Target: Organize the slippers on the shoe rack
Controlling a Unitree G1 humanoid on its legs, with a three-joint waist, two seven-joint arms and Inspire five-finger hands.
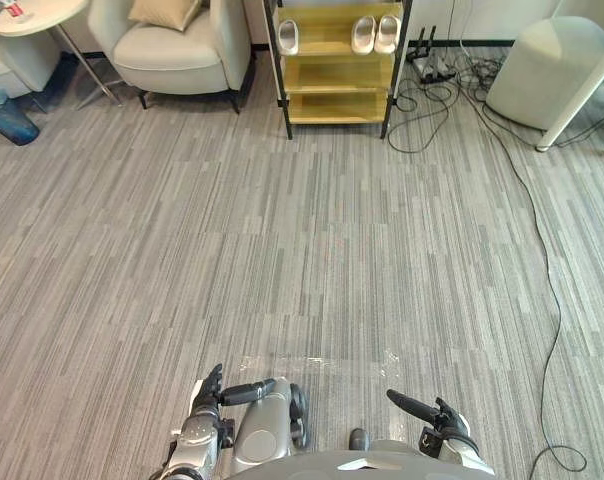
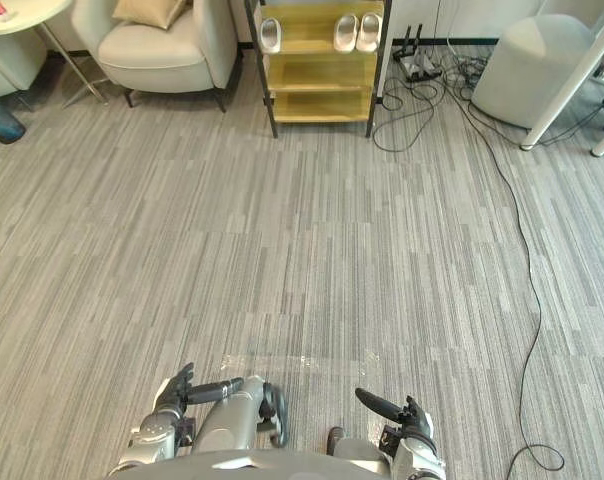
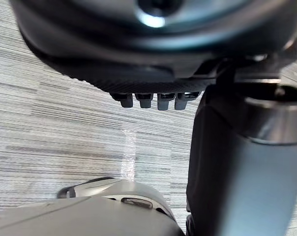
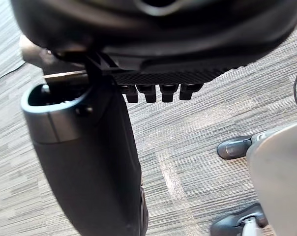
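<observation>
- Left eye view, nearest: the left hand and right hand are seen low over the carpet, well apart from each other, with nothing carried.
- Left wrist view: the fingers are seen straight, side by side, with the thumb spread away. Right wrist view: the fingers are the same, with nothing clamped.
- Mid-range: the carpet is crossed by a cable on the right.
- Far: the shoe rack is set at the wall, beside an armchair.
- Highest shelf in view: a single slipper is placed at the left end and a pair of slippers side by side at the right end.
- Handling, as judged: the slippers are expected to be light, soft and bendy. Hold is best taken across the sole sides at mid-length, or by the upper strap, with a gentle squeeze.
- The rack is judged to be out of reach, so an approach is needed first.
</observation>
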